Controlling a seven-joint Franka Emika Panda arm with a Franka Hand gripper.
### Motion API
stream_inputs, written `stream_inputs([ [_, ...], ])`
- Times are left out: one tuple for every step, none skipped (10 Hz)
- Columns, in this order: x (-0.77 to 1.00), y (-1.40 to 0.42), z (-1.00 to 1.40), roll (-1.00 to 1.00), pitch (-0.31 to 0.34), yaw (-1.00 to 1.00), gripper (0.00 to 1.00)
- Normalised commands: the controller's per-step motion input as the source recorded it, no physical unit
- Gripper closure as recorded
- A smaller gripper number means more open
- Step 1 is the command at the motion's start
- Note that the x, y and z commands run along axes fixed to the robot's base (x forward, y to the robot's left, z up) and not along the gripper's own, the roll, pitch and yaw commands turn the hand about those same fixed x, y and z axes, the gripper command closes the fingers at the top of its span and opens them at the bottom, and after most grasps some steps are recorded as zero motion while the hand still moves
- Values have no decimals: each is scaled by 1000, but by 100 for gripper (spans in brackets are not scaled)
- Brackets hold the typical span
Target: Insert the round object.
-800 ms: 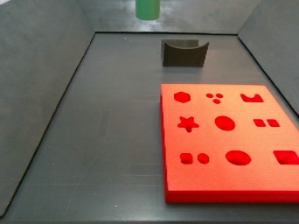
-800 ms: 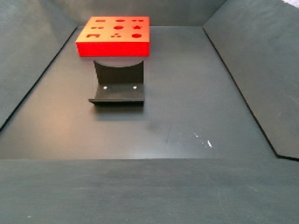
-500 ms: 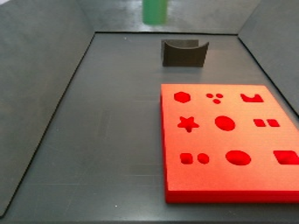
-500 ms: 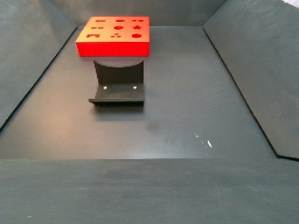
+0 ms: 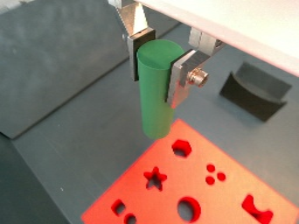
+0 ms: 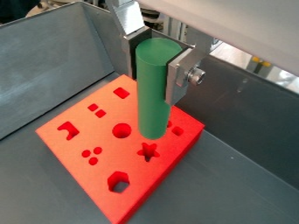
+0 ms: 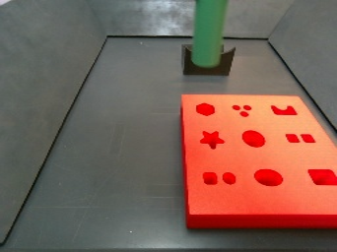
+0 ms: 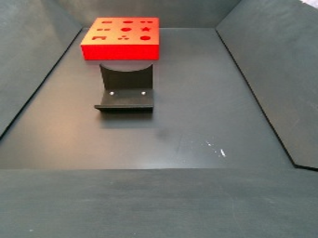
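Clamping the plain green round object (image 5: pixel 156 87), end effector (image 5: pixel 160 54) aloft

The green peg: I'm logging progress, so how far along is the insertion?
Done: the pincer is shut on the green peg, which hangs upright in both wrist views. In hand: carrying it above the floor, its lower end well clear of the red board. Left: lining it up with a round hole and pushing it in; every hole on the board looks empty.
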Motion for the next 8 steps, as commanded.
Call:
stream_inputs([
  [1000, -40, -166, 46, -1, 0, 100],
  [1000, -54, -51, 114, 0, 0, 100],
  [1000, -77, -29, 124, 0, 0, 100],
  [1000, -91, -26, 129, 0, 0, 100],
  [1000, -86, -23, 124, 0, 0, 100],
  [1000, -77, -37, 131, 0, 0, 100],
  [1000, -83, -54, 143, 0, 0, 100],
  [1000, -117, -120, 279, 17, 0, 100],
])
